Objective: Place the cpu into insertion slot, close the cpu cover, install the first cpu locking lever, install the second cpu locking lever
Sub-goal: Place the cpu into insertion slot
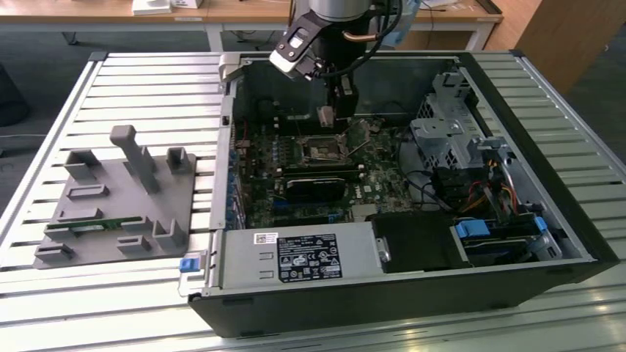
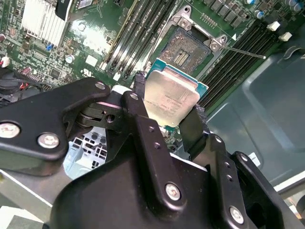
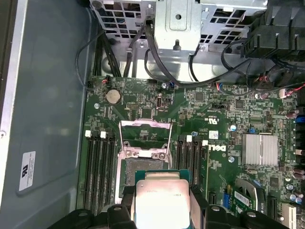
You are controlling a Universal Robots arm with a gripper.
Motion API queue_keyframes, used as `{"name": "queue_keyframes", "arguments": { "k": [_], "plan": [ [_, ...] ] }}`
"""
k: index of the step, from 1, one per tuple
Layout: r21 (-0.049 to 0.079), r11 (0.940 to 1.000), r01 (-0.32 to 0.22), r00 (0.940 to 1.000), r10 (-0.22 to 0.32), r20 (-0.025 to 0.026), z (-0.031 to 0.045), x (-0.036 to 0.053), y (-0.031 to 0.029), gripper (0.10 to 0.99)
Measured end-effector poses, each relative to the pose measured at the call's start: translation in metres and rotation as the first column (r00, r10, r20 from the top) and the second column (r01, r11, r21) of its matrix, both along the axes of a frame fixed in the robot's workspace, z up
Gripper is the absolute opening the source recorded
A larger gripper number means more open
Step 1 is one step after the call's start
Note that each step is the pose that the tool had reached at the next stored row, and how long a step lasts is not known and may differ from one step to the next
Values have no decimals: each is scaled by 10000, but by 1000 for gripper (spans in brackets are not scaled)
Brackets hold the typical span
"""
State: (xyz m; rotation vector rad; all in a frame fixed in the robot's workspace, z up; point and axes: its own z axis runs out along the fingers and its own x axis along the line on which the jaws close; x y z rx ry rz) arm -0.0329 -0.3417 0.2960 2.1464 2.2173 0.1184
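— Pincer [image 2: 169, 102] clamped on the cpu [image 2: 172, 94], black fingers [image 2: 193, 129] pressing two opposite edges, silver lid facing up!

— And where is the chip right now?

— Off the board, inside the open computer case [image 1: 547, 220]. In the first wrist view the cpu [image 3: 162, 202] hangs close over the insertion slot [image 3: 140, 168], partly overlapping it from this angle, not seated. The cpu cover [image 3: 145, 124] stands flipped up beyond the slot, so the socket lies bare.

— That thin rod sticking out beside the socket?

— A locking lever [image 2: 244, 52], swung free, apart from the chip.

— How does a part like this handle?

— Likely feather-light and stiff, a flat metal-topped plate that won't flex. The smooth sides look slippery, so a slightly skewed squeeze could let it slide. The underside and the socket's contacts are probably the fragile bits.

— So the edges are the place to hold?

— Seems so: opposite edges, faces untouched, just as the pincer [image 3: 162, 200] has it.
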Motion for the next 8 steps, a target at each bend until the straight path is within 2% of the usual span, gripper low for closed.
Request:
{"name": "queue_keyframes", "arguments": {
  "k": [8],
  "plan": [
    [0, 10000, 0, 10000, 0, 1, -80, 0, 0, 537]
  ]
}}
